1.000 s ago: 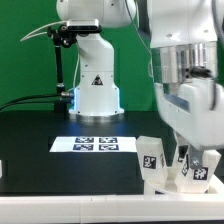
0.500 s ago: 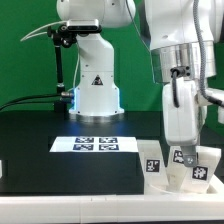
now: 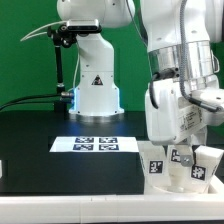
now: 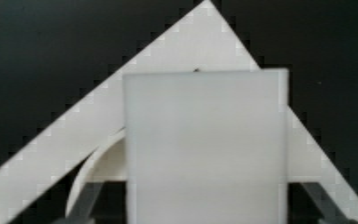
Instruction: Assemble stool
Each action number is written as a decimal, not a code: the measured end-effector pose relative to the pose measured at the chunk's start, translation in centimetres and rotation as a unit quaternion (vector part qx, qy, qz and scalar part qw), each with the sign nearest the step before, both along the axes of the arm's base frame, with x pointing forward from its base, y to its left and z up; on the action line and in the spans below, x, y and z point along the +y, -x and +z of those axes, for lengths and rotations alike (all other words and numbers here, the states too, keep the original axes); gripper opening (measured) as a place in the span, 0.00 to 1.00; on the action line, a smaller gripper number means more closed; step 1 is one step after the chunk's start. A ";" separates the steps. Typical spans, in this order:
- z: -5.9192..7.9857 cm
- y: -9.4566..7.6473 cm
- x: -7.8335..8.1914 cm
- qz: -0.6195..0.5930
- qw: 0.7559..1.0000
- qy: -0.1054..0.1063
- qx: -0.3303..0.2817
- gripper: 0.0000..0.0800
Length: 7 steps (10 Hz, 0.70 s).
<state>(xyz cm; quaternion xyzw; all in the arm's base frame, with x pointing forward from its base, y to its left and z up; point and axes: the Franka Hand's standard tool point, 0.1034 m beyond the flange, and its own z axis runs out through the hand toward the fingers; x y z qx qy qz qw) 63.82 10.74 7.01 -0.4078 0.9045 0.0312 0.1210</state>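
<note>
The matte black table (image 3: pixel 40 165) carries the flat white marker board (image 3: pixel 94 144) near its middle. At the exterior view's right, the smooth white blocky stool legs (image 3: pixel 153 161) with square tags stand clustered. The gripper (image 3: pixel 182 150) hangs among them; whether it grips one, I cannot tell

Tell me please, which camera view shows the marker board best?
The exterior view shows it best: the marker board lies flat on the black table, in front of the robot base, with its tags visible. The wrist view does not show the board; a white block fills most of that picture.
</note>
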 end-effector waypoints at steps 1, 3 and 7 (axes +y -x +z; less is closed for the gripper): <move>0.0 0.2 0.1 -0.013 1.000 0.005 -0.015 0.42; 0.0 0.3 0.3 -0.023 0.999 0.014 -0.025 0.42; 0.0 0.4 0.5 0.012 0.999 0.024 -0.031 0.42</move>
